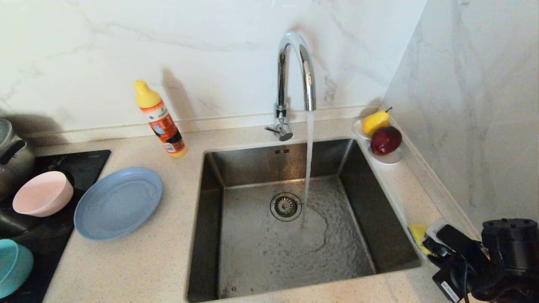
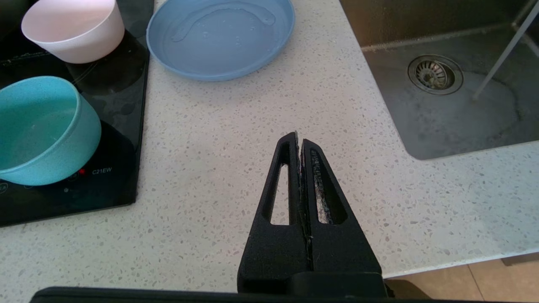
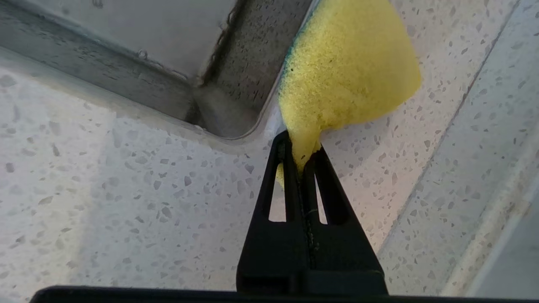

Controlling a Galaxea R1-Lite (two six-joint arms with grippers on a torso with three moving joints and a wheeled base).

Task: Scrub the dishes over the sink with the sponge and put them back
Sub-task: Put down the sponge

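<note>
Pinching one corner of the yellow sponge, the right end effector has its fingers squeezed tight together on the foam, which bulges out beyond the tips over the speckled table just beside the sink's near right corner; in the head view this is the lower right of the frame. The left end effector is pressed fully closed on nothing, hanging above bare table at the lower centre of its own view. Water runs from the chrome tap into the sink, landing just right of the drain strainer. At the left of the head view sit the grey-blue plate on the table, the pink bowl and the teal bowl on a black cooktop. A yellow bottle stands by the wall.
</note>
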